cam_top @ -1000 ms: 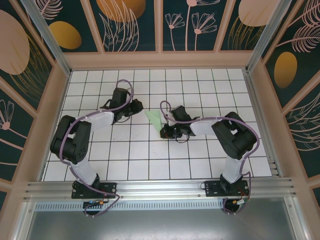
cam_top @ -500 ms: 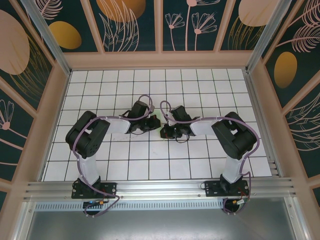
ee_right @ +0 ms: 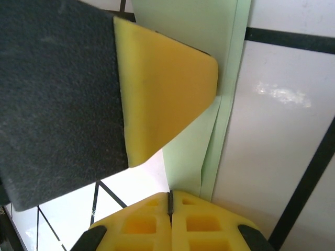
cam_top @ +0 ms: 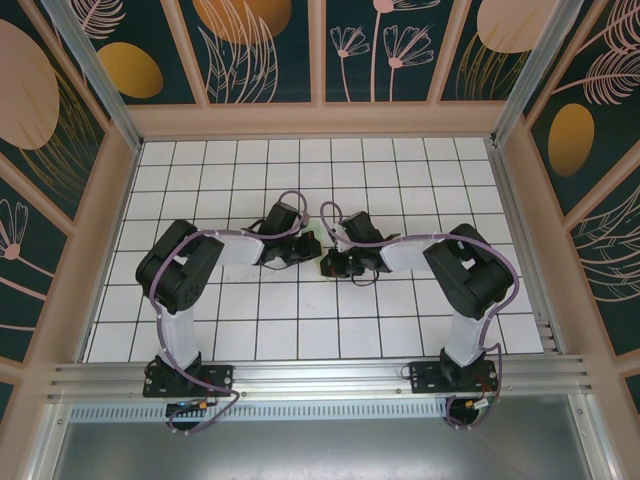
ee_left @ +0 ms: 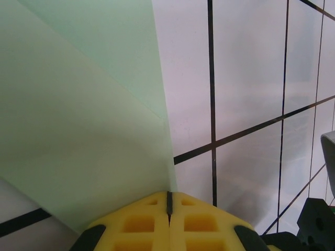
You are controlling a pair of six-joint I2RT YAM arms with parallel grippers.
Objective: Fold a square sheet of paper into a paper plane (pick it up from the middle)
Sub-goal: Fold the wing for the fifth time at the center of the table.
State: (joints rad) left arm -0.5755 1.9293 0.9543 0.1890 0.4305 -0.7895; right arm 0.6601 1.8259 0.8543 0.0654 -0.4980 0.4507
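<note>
The square sheet of paper (ee_left: 78,115) is pale mint green and lies folded in flat layers on the white tiled floor (cam_top: 400,330). In the right wrist view it is a narrow folded strip (ee_right: 191,157). My left gripper (cam_top: 303,247) is shut, its yellow tips (ee_left: 168,200) resting at the paper's right edge. My right gripper (cam_top: 333,265) is shut too, its tips (ee_right: 170,200) at the strip's near end. The left gripper's yellow finger (ee_right: 162,89) presses the strip just ahead of the right one. From above, both grippers cover the paper at the floor's centre.
Wooden frame walls (cam_top: 320,120) enclose the tiled floor on three sides. An aluminium rail (cam_top: 320,375) carrying both arm bases runs along the near edge. Open tiles lie all around the two grippers.
The left arm swung from the left rear toward the centre and came down over the paper beside the right gripper, closing fully. The right arm has stayed put.
</note>
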